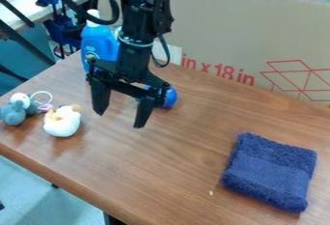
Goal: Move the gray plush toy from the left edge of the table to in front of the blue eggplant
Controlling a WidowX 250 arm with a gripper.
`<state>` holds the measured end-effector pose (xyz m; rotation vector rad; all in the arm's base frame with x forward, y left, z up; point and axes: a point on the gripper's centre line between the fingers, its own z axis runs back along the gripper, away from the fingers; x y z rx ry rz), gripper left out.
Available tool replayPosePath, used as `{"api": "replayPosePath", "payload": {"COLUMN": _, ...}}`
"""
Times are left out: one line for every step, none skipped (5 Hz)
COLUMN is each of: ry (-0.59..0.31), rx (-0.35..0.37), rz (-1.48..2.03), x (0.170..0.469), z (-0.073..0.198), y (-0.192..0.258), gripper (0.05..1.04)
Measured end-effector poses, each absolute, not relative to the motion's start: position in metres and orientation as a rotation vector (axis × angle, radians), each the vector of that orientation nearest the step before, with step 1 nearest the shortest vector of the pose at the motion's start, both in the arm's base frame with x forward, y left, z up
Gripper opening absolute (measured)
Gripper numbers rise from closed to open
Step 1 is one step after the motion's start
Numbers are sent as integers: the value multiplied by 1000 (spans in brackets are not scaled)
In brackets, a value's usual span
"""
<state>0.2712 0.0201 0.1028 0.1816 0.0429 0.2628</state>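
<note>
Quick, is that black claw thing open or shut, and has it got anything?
The black pincer is open over the wooden table, its tips apart and nothing held between them.

The arm [136,26] is cut off by the top edge. The end effector [119,119] covers part of a blue object [170,97] behind it (rounded, as far as its bare side tells), so its full shape is hidden. The arm also hides part of the blue bottle [95,43]. The worktop [161,171] and cardboard [226,26] run out past the right edge. A pale speck [211,193] is too small to identify.
</note>
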Motion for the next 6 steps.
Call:
{"api": "replayPosePath", "payload": {"ry": 66, "rx": 183, "rz": 259, "x": 269, "z": 96, "y": 22, "gripper": 1001}}
{"api": "replayPosePath", "payload": {"ry": 44, "rx": 158, "rz": 213, "x": 261, "z": 97, "y": 56, "gripper": 1001}}
{"api": "replayPosePath", "payload": {"ry": 63, "rx": 85, "rz": 207, "x": 244, "z": 99, "y": 100, "gripper": 1001}}
{"api": "replayPosePath", "payload": {"ry": 35, "rx": 48, "rz": 219, "x": 233, "z": 102, "y": 136, "gripper": 1001}}
{"api": "replayPosePath", "payload": {"ry": 40, "rx": 19, "rz": 291, "x": 219, "z": 95, "y": 163, "gripper": 1001}}
{"api": "replayPosePath", "payload": {"ry": 54, "rx": 36, "rz": 337, "x": 208, "z": 98, "y": 189, "gripper": 1001}}
